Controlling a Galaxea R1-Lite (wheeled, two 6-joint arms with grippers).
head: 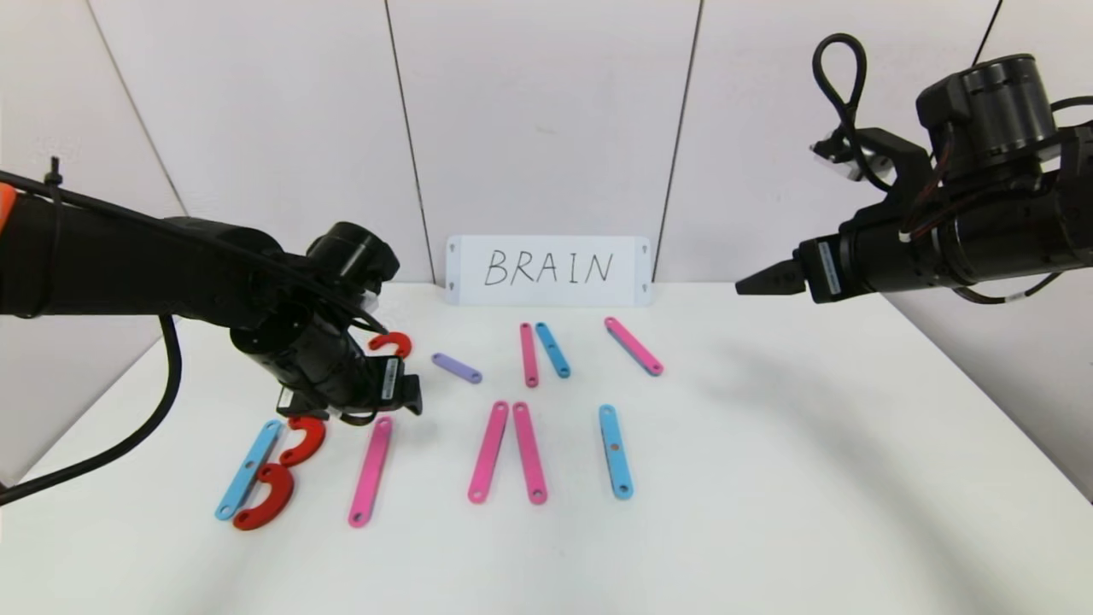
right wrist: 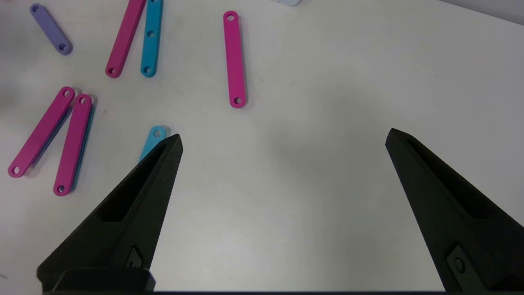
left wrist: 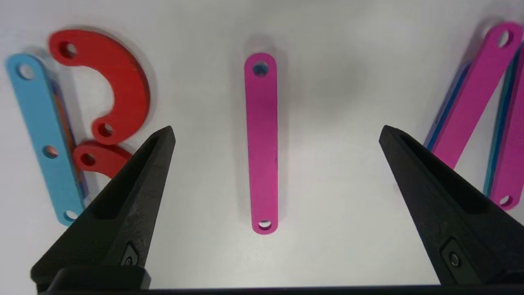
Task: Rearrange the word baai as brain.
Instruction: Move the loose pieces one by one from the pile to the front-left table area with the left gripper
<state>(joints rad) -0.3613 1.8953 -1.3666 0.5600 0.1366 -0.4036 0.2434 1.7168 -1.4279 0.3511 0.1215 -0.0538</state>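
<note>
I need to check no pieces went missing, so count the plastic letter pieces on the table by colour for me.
Pink strips: 5
Blue strips: 3
Purple strips: 1
Red curves: 3
Total: 12 pieces in the head view. More blue edges show under some pink strips, so hidden pieces may lie beneath.

The card [head: 549, 270] stands at the table's [head: 811, 478] rear edge against the wall. Before it the strips lie in two rows. The B [head: 260, 474] lies front left, a single strip [head: 371, 471] to its right, then an inverted-V pair [head: 509, 451]
</note>
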